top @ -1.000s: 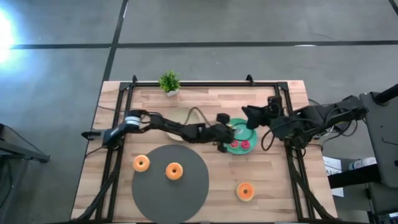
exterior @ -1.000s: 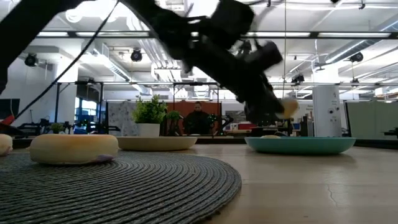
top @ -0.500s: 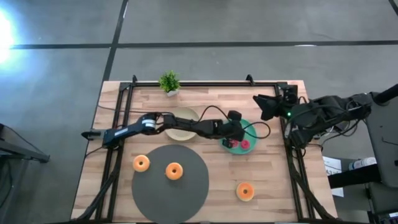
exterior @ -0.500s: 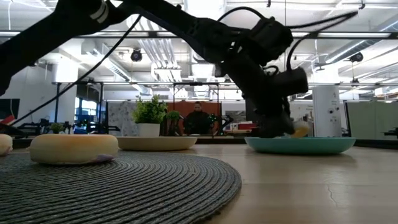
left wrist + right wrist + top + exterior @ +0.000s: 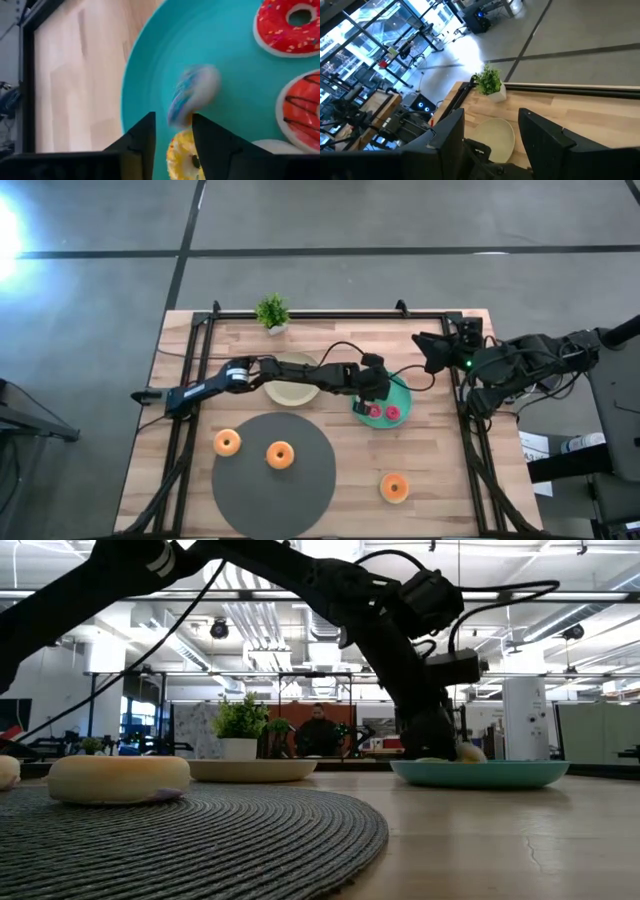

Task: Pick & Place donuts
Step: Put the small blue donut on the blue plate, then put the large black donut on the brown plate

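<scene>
My left gripper [image 5: 366, 394] reaches low over the near-left part of the teal plate [image 5: 400, 392], its fingers a little apart [image 5: 172, 135]. A tiny blue-frosted donut [image 5: 193, 95] shows blurred on its edge just past the fingertips. A tiny yellow donut [image 5: 181, 157] lies on the plate under the fingers. Two red donuts [image 5: 294, 23] [image 5: 302, 116] lie flat on the plate. Three larger orange donuts lie flat: two on the dark mat [image 5: 279, 455], one on the table near the front [image 5: 395, 487] right. My right gripper [image 5: 425, 348] is open and empty at the far right.
A beige plate [image 5: 290, 380] lies left of the teal plate, under my left arm. A small potted plant [image 5: 271, 312] stands at the far edge. The big dark round mat [image 5: 275, 480] covers the near middle. Black frame rails [image 5: 468, 440] run along the table's sides.
My left gripper has gone down onto the teal plate with a tiny donut, which now shows at the plate, past the fingertips. My right gripper has drawn back from over the plate toward the table's far right edge.
</scene>
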`<state>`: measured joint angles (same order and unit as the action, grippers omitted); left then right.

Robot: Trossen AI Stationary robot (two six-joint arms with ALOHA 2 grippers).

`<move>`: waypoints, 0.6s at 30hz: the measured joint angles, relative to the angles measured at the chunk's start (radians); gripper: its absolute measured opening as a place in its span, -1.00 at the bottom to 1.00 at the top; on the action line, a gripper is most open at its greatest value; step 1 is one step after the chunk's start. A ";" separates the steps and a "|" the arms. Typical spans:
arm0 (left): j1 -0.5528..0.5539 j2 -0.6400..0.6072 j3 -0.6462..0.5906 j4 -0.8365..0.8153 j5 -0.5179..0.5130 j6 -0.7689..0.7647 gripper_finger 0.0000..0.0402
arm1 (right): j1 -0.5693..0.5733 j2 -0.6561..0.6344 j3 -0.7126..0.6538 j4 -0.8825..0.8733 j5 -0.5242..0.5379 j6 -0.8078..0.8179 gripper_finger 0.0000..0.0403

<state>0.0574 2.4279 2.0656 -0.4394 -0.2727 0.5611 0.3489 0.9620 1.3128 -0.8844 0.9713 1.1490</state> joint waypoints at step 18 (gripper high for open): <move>-0.005 -0.170 -0.014 -0.339 0.074 -0.206 -0.42 | 0.000 0.004 -0.002 0.004 0.023 0.003 -0.12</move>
<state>0.0528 2.2576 2.0516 -0.7787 -0.1987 0.3550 0.3485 0.9657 1.3109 -0.8806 0.9944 1.1522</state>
